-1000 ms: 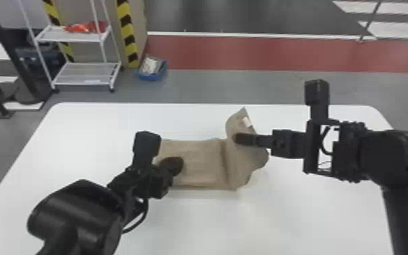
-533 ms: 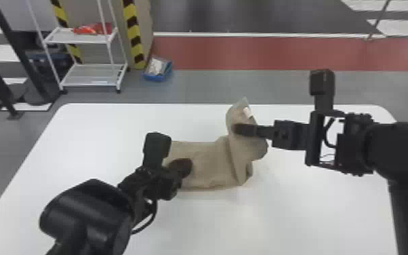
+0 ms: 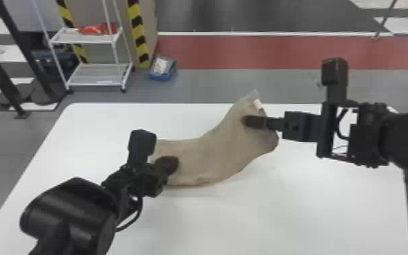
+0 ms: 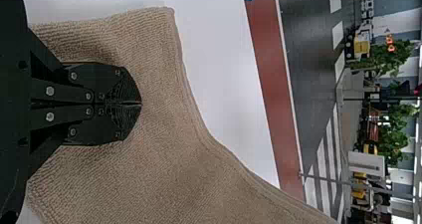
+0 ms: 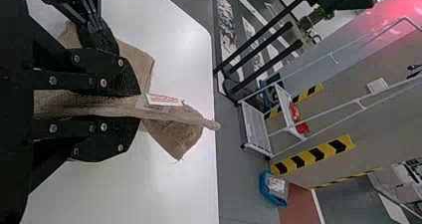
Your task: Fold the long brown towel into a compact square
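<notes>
In the head view, my left gripper (image 3: pixel 171 164) rests on the left part of the brown towel (image 3: pixel 210 152). My right gripper (image 3: pixel 249 121) holds the towel's right end up above the table, its white label beside the fingers. The lifted part slopes down toward the left gripper. In the left wrist view, the left gripper (image 4: pixel 141 104) is shut, tips together, against the spread towel (image 4: pixel 169 169), no fold visible between them. In the right wrist view, the right gripper (image 5: pixel 140 106) is shut on a thickness of towel, with a loose corner (image 5: pixel 174 137) and the label (image 5: pixel 164 100) past the tips.
The white table (image 3: pixel 267 217) extends around the towel, its far edge just behind the raised end. On the floor beyond stand a white wire shelf (image 3: pixel 95 76) with a red item and a blue bin (image 3: pixel 163 71).
My right gripper has risen and moved slightly away from the robot, drawing the towel's right part up from a drooping fold into a long slope. The left gripper stays on the towel.
</notes>
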Robot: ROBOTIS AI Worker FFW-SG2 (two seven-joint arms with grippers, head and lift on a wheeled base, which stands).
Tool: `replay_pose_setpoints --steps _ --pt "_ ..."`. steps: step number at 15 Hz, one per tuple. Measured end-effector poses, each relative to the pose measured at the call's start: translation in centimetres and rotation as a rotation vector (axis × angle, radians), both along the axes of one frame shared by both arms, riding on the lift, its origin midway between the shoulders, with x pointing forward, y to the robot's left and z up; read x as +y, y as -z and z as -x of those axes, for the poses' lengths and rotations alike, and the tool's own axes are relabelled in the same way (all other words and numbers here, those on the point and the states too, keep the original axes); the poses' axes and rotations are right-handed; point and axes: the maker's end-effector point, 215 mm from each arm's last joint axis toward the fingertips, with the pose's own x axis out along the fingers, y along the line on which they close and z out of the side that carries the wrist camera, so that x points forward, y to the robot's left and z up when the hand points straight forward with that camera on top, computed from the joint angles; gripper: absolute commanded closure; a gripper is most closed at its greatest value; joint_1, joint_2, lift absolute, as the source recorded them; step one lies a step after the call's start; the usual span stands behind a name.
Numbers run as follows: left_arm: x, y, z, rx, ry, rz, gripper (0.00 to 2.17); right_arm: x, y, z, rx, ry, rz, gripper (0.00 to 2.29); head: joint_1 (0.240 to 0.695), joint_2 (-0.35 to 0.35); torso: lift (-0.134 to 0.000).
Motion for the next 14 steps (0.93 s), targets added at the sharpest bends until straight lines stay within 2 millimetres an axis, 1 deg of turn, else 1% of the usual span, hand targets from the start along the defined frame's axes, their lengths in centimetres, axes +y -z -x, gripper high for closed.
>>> replay_pose_setpoints --steps 2,4,8,10,12,14 --pt "1.9 -0.2 -0.1 0.002 -0.022 0.012 2.11 -0.8 -0.7 0.0 -0.006 0.011 -0.006 0.97 0.695 0.062 -0.124" --pt "2.7 -0.7 -0.1 -0.003 -0.035 0.02 2.11 -1.7 -1.1 -0.1 -0.008 0.024 -0.015 0.97 0.695 0.065 -0.124" --pt "2.1 -1.8 0.0 -0.012 -0.023 0.042 2.11 -3.8 -0.8 0.0 0.003 0.056 -0.033 0.97 0.695 0.037 -0.124" --pt "1.8 -2.1 -0.2 -0.014 -0.014 0.046 2.11 -4.4 -0.6 0.3 0.008 0.063 -0.033 0.97 0.695 0.03 -0.124" --pt "1.4 -1.8 0.0 -0.007 -0.002 0.049 2.11 -4.7 -0.6 0.4 0.007 0.067 -0.034 0.97 0.695 0.02 -0.124" --pt "0.7 -1.2 0.4 0.003 0.007 0.05 2.11 -4.4 -0.8 0.2 0.003 0.061 -0.031 0.97 0.695 0.015 -0.124"
